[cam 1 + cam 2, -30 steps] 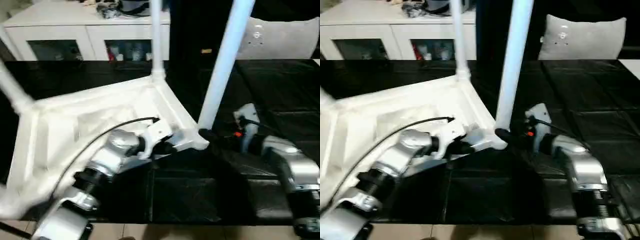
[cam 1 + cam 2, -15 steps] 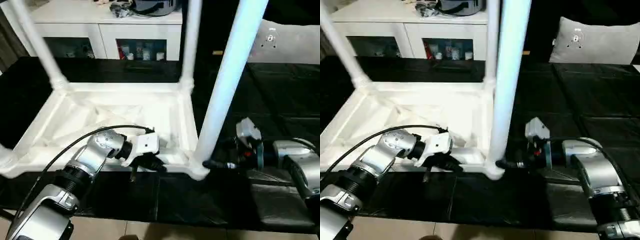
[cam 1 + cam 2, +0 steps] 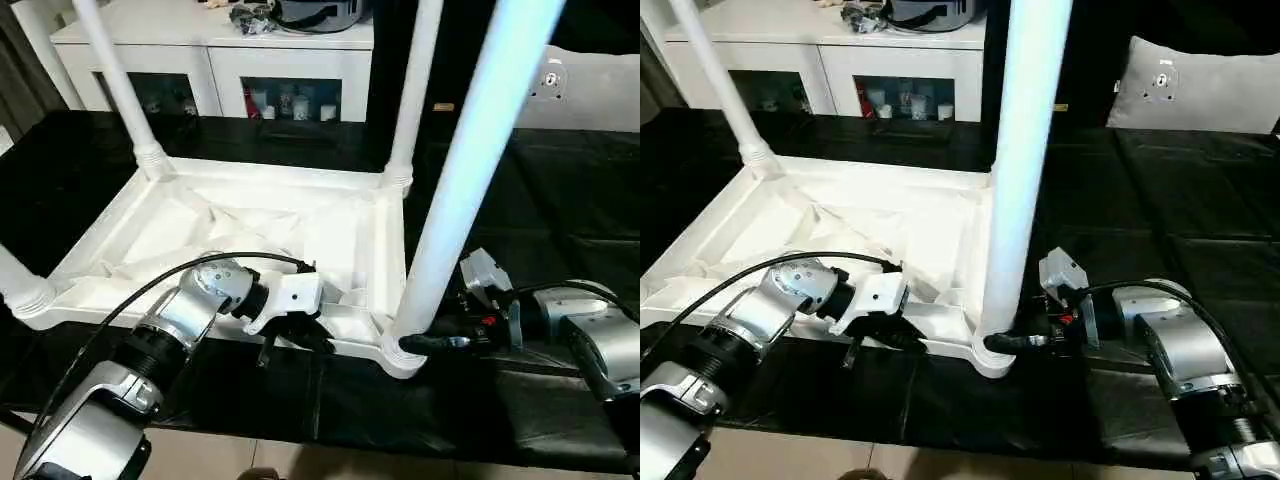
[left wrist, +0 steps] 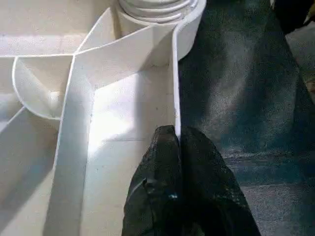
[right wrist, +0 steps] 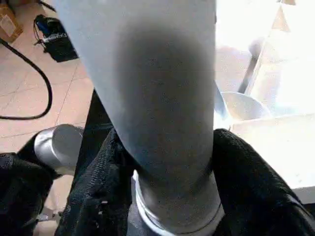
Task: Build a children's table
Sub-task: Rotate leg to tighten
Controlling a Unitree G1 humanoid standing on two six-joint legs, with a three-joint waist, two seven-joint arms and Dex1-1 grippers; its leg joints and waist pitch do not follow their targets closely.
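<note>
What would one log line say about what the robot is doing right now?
table top: upside down on black worktable | left gripper: shut on its near rim | right gripper: around near-right leg base | legs visible: four, upright

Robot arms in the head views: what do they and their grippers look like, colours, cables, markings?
Both forearms are silver metal with black ribbed joint rings. The left arm carries a thin black cable looping to a white wrist block. The right arm also has a black cable, a white camera block and a small red mark. Each gripper has two black fingers.
</note>
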